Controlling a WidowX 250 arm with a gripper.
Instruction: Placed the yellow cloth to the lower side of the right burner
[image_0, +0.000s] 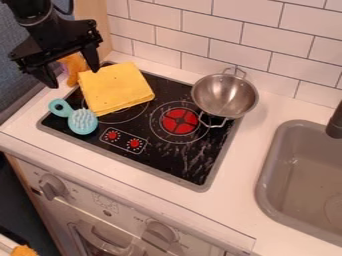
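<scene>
So, the folded yellow cloth (115, 89) partly covers the black left burner (123, 117), ten o'clock from the red-centred right burner (180, 121); the black two-finger hand (73, 78) hangs wide, empty. Grasp, carry and set-down at the right burner's six o'clock all remain!

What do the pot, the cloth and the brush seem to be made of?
The pot: brushed metal, probably steel, judging by its grey, soft shine. The cloth: matte fabric or felt, folded with soft edges. The brush: likely smooth teal plastic; its pale bristles' material is unclear.
</scene>
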